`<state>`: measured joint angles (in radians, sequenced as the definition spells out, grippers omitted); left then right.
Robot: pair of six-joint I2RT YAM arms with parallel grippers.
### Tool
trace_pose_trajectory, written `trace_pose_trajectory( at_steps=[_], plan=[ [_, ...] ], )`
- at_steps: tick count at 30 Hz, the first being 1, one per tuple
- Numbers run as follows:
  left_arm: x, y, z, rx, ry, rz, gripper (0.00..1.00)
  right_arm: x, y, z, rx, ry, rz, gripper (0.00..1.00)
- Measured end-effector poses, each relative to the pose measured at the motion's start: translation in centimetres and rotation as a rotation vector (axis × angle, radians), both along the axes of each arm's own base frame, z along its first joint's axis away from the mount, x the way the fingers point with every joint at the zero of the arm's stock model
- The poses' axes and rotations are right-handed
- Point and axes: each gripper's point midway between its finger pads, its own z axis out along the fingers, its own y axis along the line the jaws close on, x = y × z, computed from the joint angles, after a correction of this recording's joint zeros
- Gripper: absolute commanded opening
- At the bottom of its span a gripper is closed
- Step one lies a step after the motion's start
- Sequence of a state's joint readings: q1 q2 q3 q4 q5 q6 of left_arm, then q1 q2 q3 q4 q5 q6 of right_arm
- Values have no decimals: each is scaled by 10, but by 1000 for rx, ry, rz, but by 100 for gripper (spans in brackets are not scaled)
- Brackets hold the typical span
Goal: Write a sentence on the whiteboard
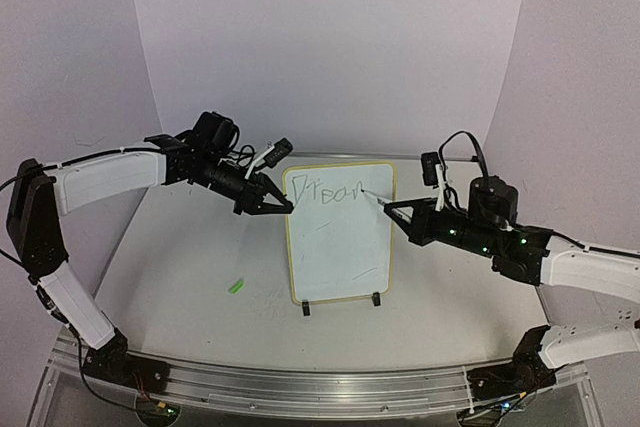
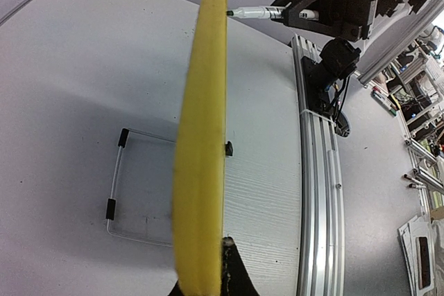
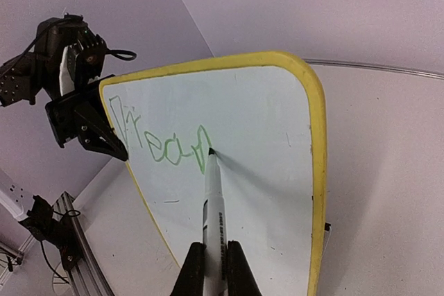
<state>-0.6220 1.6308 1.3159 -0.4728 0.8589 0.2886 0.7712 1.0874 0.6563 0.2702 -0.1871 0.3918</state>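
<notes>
The whiteboard (image 1: 340,247), white with a thin yellow frame, stands upright on the table's middle. My left gripper (image 1: 284,209) is shut on its left edge near the top; the left wrist view shows that yellow edge (image 2: 201,136) running up from the jaws of the left gripper (image 2: 208,258). My right gripper (image 1: 402,209) is shut on a white marker (image 3: 214,202), whose tip touches the board. The sentence (image 3: 163,140) is green scrawl along the top, roughly "Drean", also readable from above, the sentence (image 1: 330,193). The right gripper (image 3: 214,258) sits low in its own view.
A small green cap (image 1: 236,285) lies on the table left of the board. Two black clip feet (image 1: 306,308) hold the board's lower edge. An aluminium rail (image 1: 300,387) runs along the near table edge. White backdrop walls close in behind and at the sides.
</notes>
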Motion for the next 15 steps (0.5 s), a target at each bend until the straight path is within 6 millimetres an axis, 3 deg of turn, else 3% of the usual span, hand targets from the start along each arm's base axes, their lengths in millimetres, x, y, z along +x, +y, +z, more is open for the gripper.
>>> trace_pose_trajectory(
  at_steps=[15],
  plan=[
    [0, 0, 0, 0, 0, 0, 0, -5, 2, -10, -10, 28, 26, 0]
  ],
)
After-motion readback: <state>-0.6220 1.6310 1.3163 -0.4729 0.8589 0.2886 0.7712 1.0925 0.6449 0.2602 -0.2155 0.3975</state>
